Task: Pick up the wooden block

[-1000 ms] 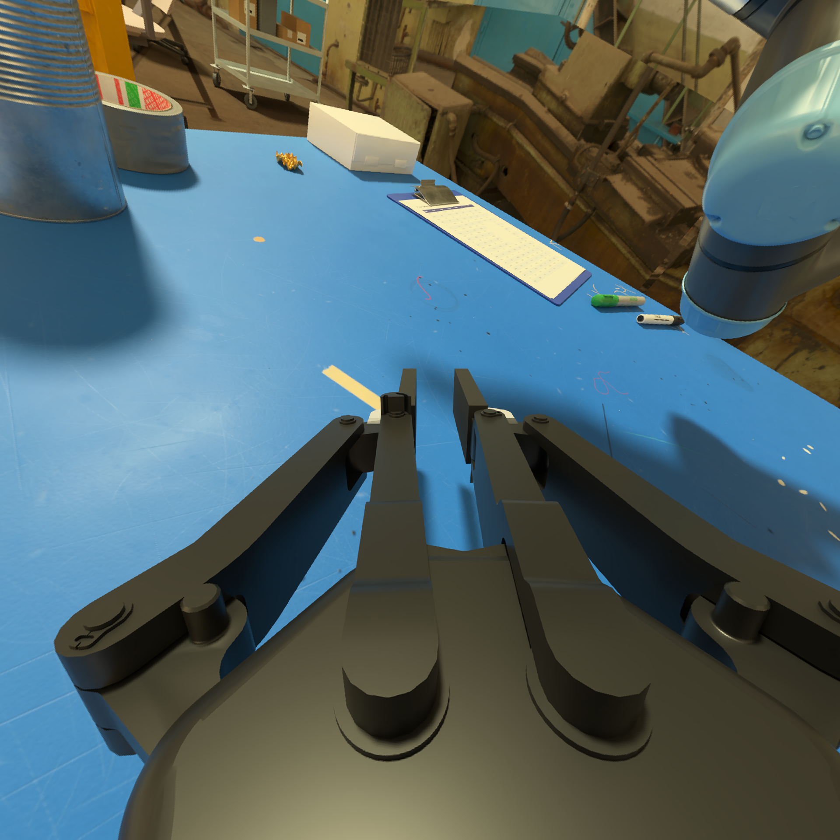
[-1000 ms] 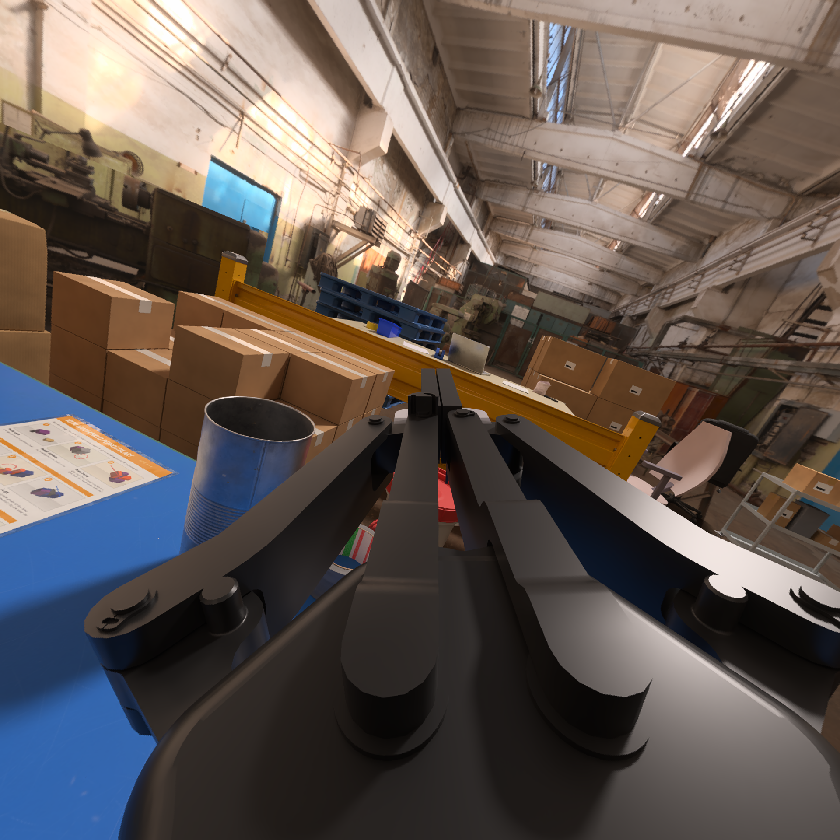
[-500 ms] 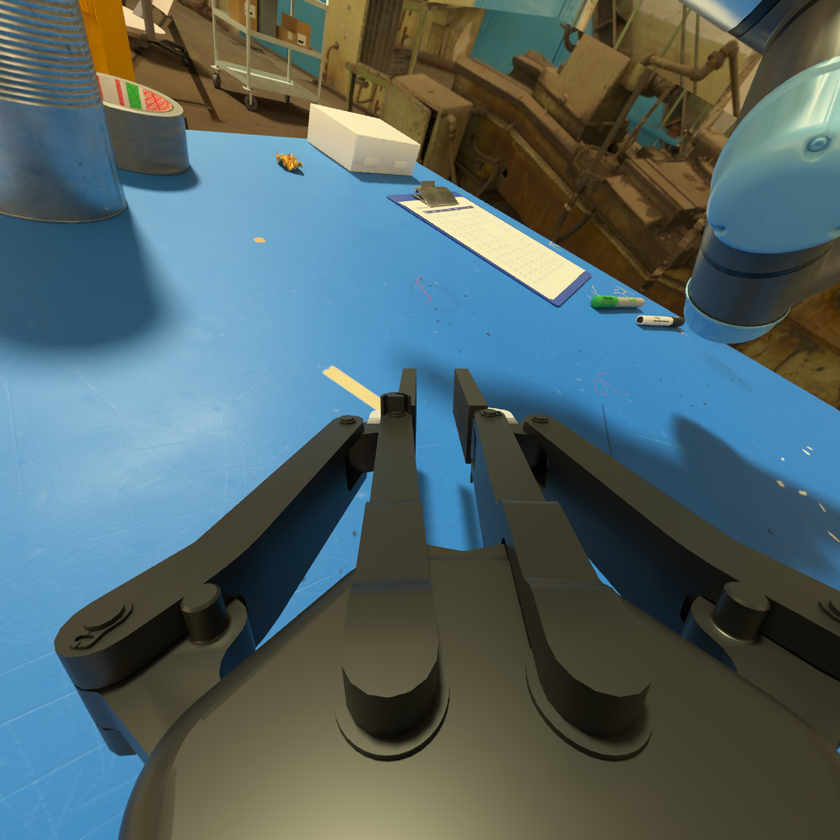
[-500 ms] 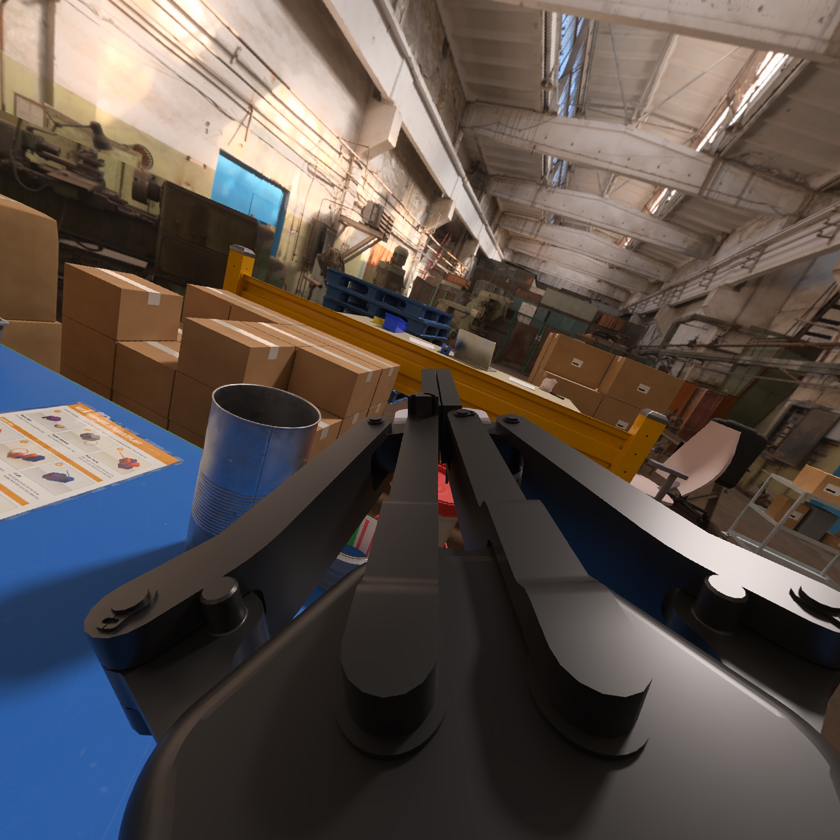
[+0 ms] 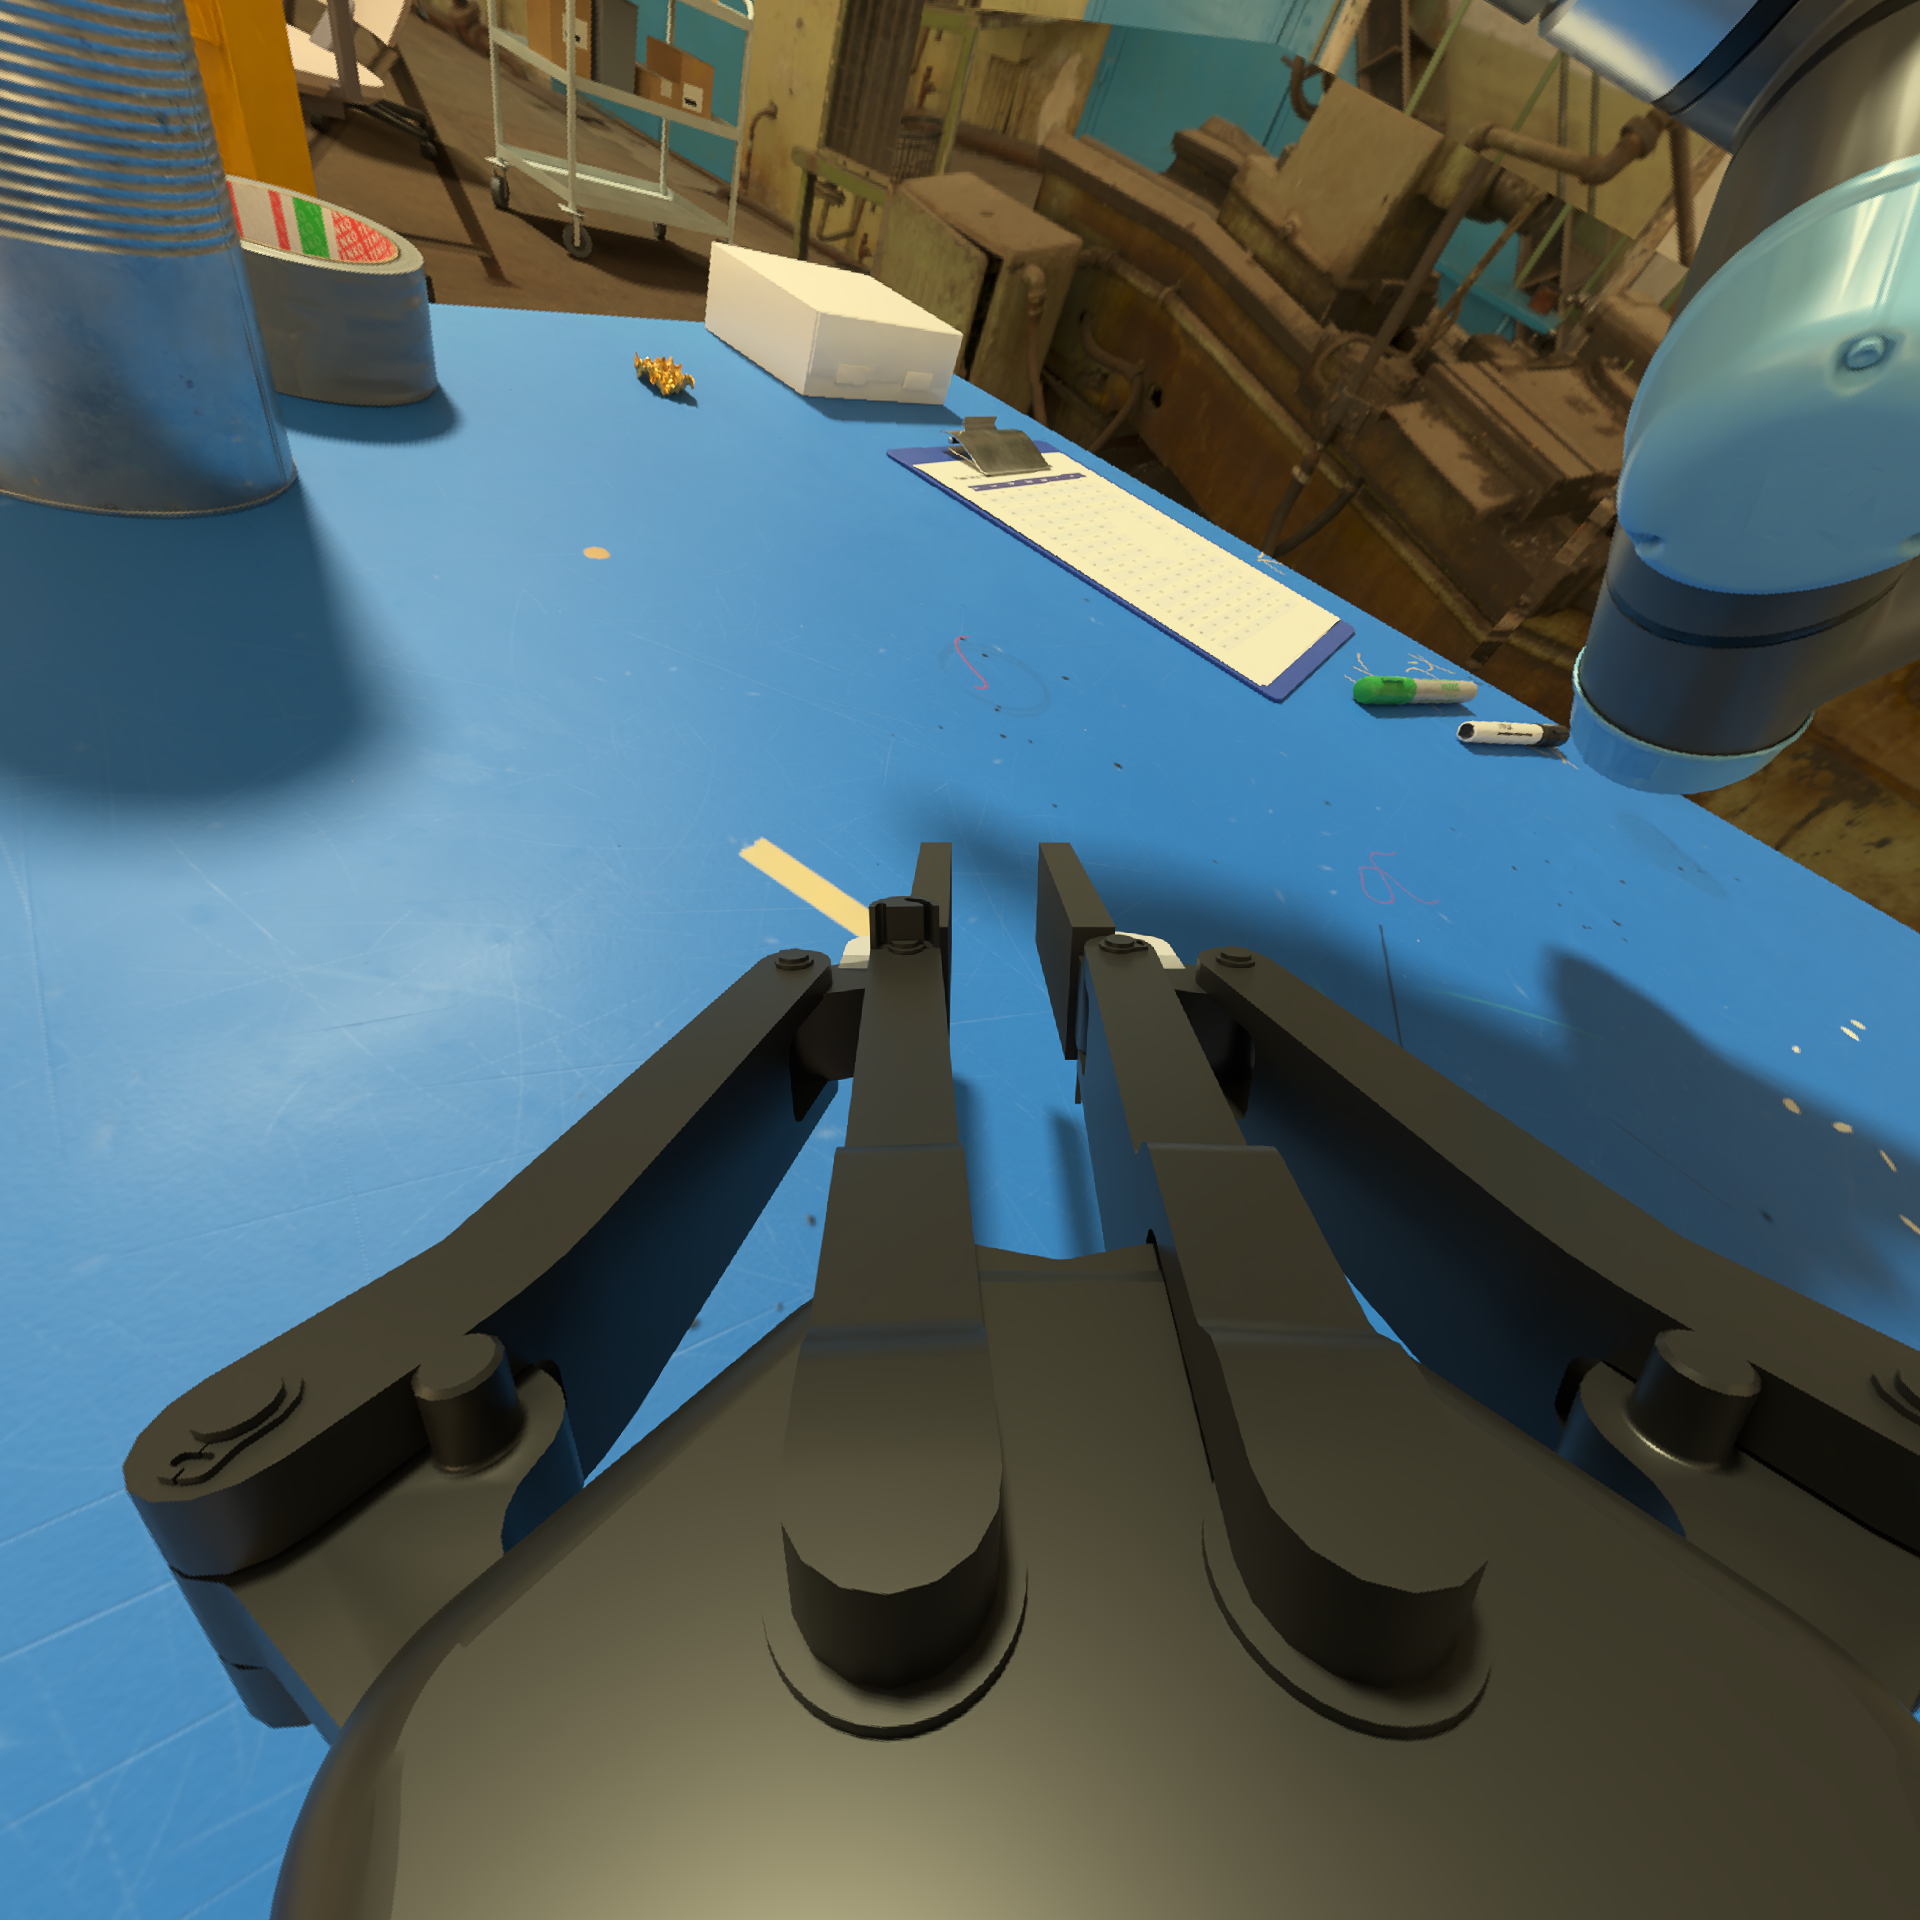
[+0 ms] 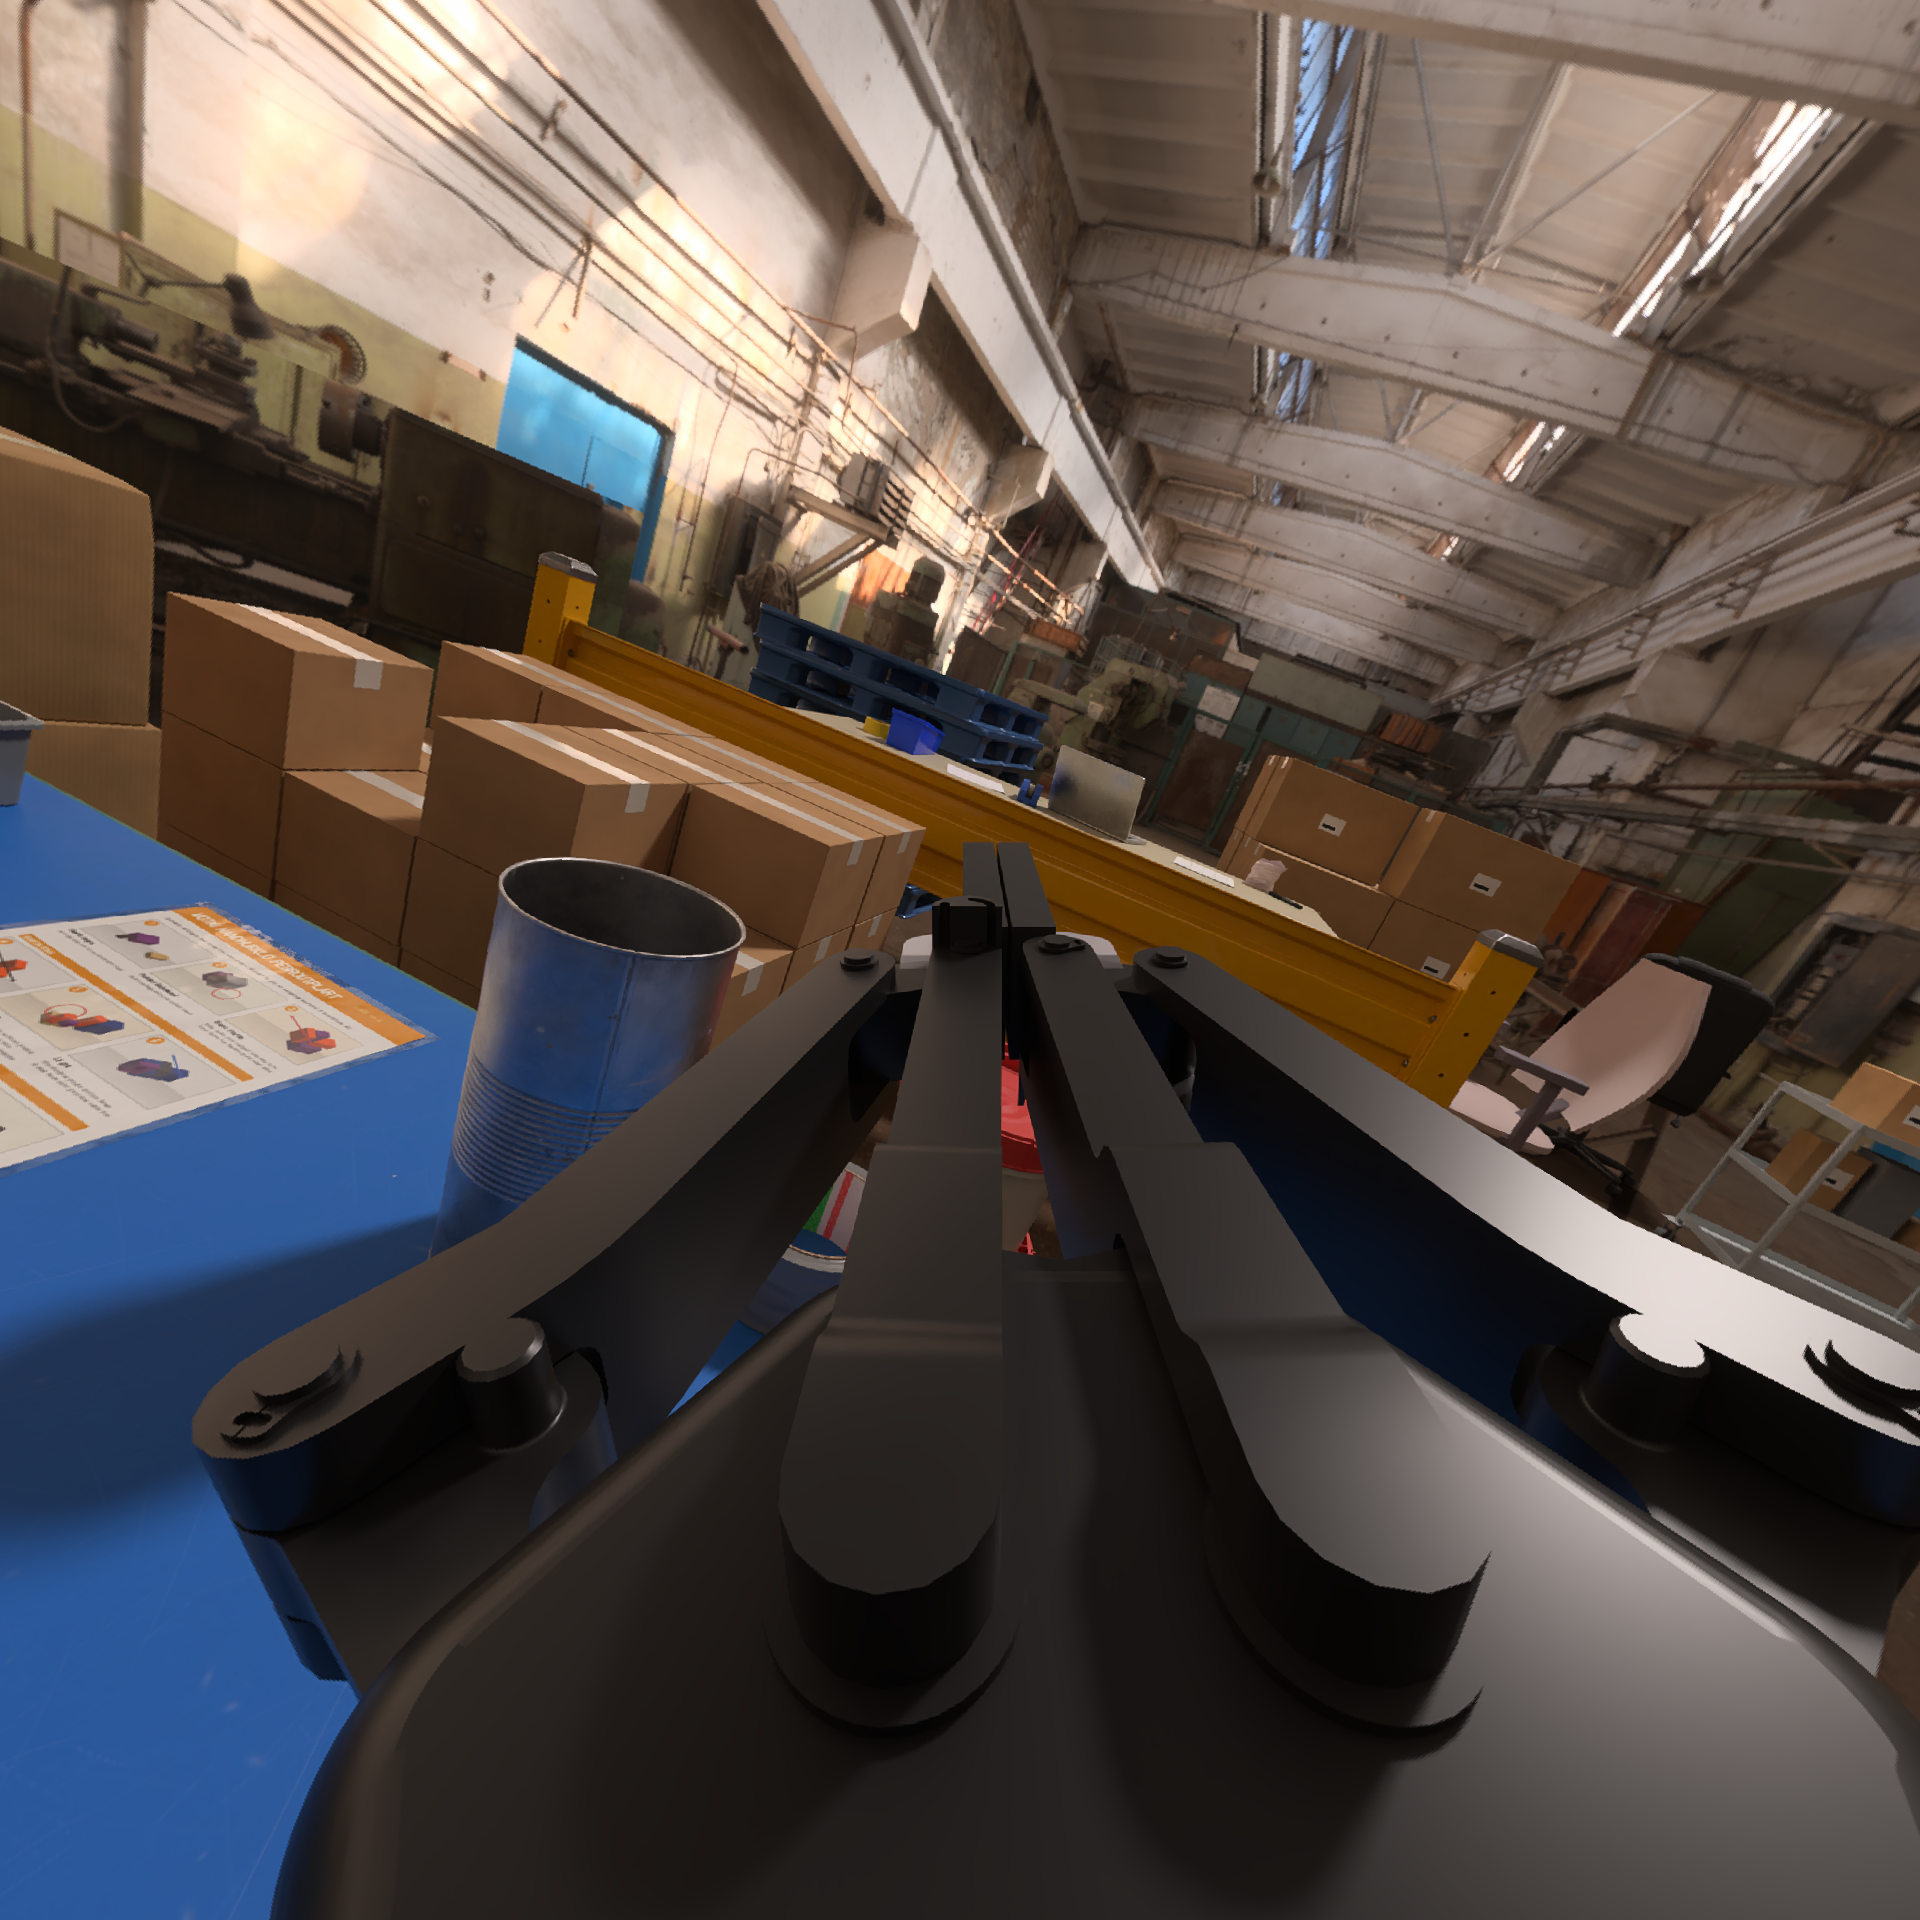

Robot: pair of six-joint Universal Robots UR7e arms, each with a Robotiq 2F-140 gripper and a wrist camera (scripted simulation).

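Note:
No clear wooden block shows in either view. In the left wrist view a thin pale tan strip (image 5: 798, 881) lies flat on the blue table (image 5: 520, 935), its near end hidden behind my left finger. My left gripper (image 5: 992, 868) hovers low over the table, its jaws a narrow gap apart with only bare table between them. My right gripper (image 6: 995, 868) is shut and empty, pointing up over the table's far edge toward the hall.
Left wrist view: a metal tube (image 5: 114, 260), a tape roll (image 5: 332, 301), a white box (image 5: 831, 322), a clipboard (image 5: 1122, 561), two markers (image 5: 1413, 689) and the other arm's joint (image 5: 1766, 468). Right wrist view: the tube (image 6: 592, 1029) and an instruction sheet (image 6: 177, 1018).
The right wrist view has shifted: the tube and sheet sit further right and the boxes slightly higher, so the right gripper has moved. The left gripper has stayed still.

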